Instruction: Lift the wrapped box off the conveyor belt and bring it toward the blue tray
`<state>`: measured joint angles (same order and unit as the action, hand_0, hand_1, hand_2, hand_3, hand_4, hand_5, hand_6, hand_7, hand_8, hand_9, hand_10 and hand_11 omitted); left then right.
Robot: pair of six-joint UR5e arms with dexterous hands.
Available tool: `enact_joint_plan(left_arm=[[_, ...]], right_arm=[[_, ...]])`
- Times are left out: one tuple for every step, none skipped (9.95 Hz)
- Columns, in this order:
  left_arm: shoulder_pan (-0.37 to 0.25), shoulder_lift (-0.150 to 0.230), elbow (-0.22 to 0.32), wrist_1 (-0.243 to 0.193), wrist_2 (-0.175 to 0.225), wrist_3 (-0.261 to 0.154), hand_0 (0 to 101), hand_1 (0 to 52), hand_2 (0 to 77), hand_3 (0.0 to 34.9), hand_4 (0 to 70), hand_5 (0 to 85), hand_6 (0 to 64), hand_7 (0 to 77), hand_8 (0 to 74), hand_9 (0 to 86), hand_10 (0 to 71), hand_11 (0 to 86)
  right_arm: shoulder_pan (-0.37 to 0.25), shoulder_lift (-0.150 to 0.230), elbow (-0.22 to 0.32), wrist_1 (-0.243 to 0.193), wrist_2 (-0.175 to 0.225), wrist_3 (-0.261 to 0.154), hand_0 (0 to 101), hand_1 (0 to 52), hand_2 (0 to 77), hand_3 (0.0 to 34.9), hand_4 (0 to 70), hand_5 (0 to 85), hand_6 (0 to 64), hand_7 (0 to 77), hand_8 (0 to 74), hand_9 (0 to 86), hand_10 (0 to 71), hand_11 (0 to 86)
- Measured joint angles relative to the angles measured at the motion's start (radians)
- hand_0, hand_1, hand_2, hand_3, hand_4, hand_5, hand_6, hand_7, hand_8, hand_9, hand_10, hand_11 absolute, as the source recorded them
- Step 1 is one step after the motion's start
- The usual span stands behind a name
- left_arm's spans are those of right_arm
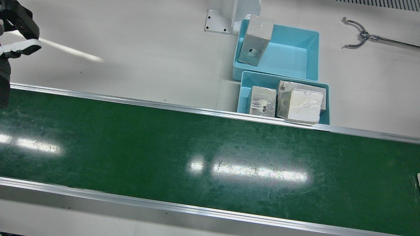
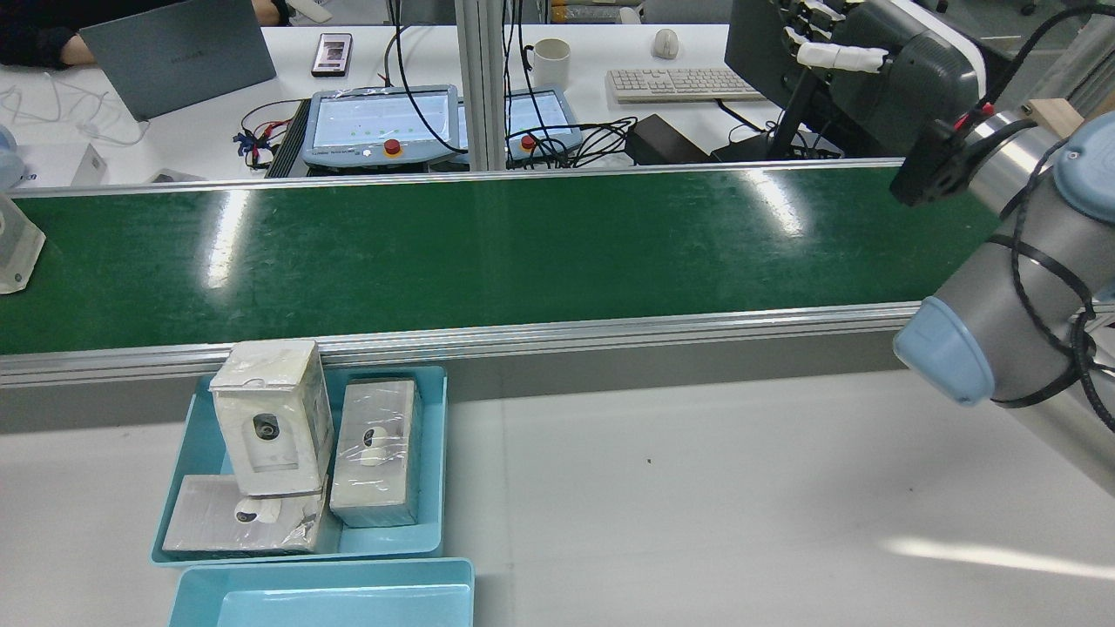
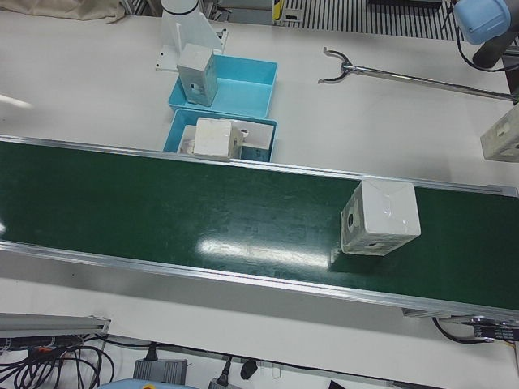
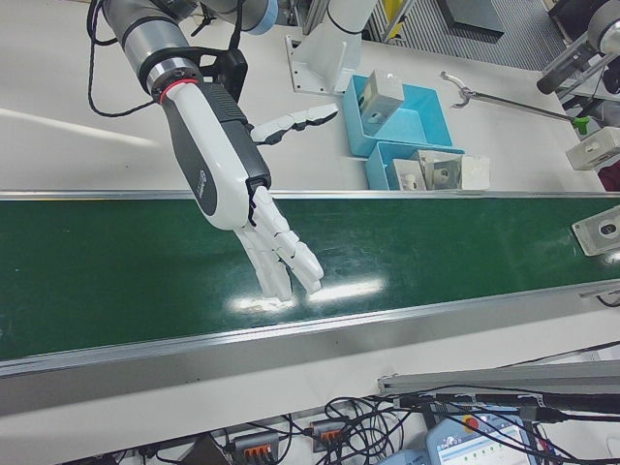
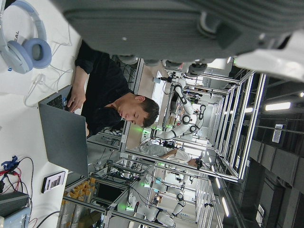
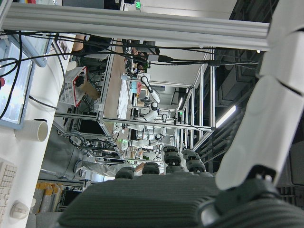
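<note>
A wrapped white box point(image 3: 379, 217) lies alone on the green conveyor belt point(image 3: 162, 211), toward the robot's left end. It also shows at the left edge of the rear view point(image 2: 13, 244) and at the right edge of the right-front view point(image 4: 601, 231). My right hand point(image 4: 276, 247) hangs open over the belt at the other end, fingers spread and pointing sideways, far from the box; it also shows in the rear view point(image 2: 849, 52). Of my left hand, only the palm point(image 5: 166, 23) shows, with nothing in it. Two blue trays point(image 1: 288, 55) point(image 1: 244, 88) stand beside the belt.
The near tray point(image 2: 435, 453) holds three wrapped boxes point(image 2: 270, 427); one more box point(image 1: 257, 39) leans in the far tray. A metal grabber tool point(image 1: 361, 36) lies on the white table. Another box point(image 3: 503, 134) shows at the view's right edge. Desks and monitors stand beyond the belt.
</note>
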<state>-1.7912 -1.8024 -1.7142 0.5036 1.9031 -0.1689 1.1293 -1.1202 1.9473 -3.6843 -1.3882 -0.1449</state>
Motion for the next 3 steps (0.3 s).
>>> enact_joint_plan(left_arm=[[0.000,0.000,0.000,0.000,0.000,0.000,0,0.0,0.5,0.0,0.0,1.1,0.0,0.0,0.0,0.0,0.0,0.0],[0.000,0.000,0.000,0.000,0.000,0.000,0,0.0,0.5,0.0,0.0,1.1,0.0,0.0,0.0,0.0,0.0,0.0],[0.000,0.000,0.000,0.000,0.000,0.000,0,0.0,0.5,0.0,0.0,1.1,0.0,0.0,0.0,0.0,0.0,0.0]], right_arm=[[-0.002,0.004,0.001,-0.001,-0.004,0.008,41,9.3,8.7,2.2,0.0,7.1,0.0,0.5,0.5,1.6,0.5,1.1],[-0.006,0.009,-0.001,-0.002,-0.006,0.013,41,9.3,8.7,2.2,0.0,7.1,0.0,0.5,0.5,1.6,0.5,1.1],[-0.010,0.015,-0.005,-0.003,-0.007,0.014,44,10.9,9.3,3.3,1.1,11.5,0.0,3.3,0.5,1.6,0.5,1.1]])
